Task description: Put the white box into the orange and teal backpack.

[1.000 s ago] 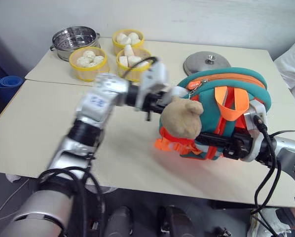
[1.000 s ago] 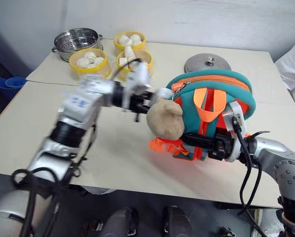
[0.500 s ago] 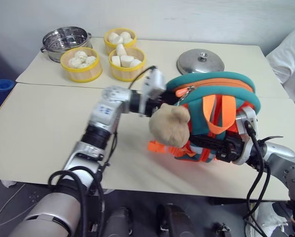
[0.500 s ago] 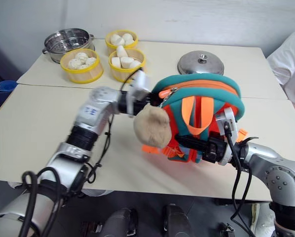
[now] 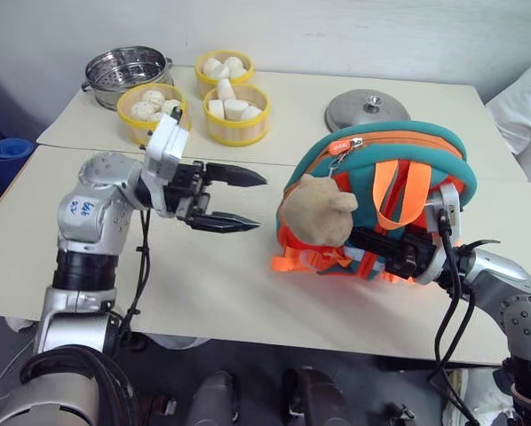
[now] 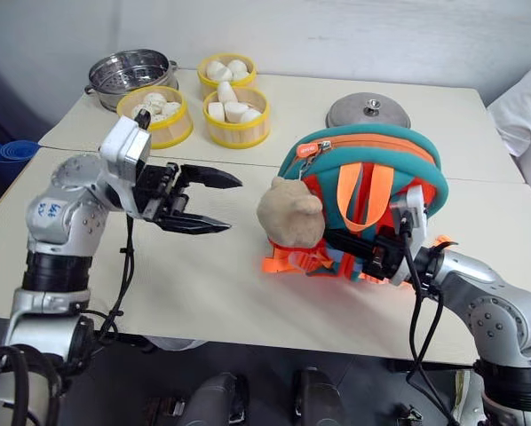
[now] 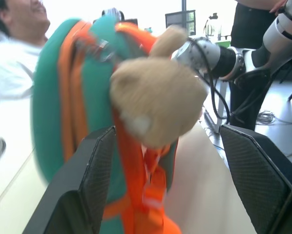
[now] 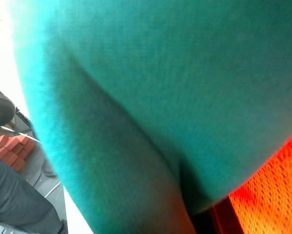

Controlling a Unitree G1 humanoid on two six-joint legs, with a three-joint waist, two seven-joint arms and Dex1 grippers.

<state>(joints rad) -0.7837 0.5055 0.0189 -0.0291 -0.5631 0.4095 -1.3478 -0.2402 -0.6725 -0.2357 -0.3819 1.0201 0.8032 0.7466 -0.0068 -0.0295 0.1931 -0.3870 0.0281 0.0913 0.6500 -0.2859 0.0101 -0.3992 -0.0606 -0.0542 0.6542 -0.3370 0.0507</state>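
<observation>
— Where's the box?
— We can't find it. The backpack [image 5: 381,191] stands upright on the table [image 5: 70,240], partly zipped.
— Grippers?
— Right gripper [image 5: 372,241] clamped on a strap; left gripper [image 5: 239,200] spread, empty. We judge one strap hold could let the backpack tip.

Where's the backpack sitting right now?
In the head views, the orange and teal backpack stands upright on the table, right of centre, in front of the steel lid.
</observation>
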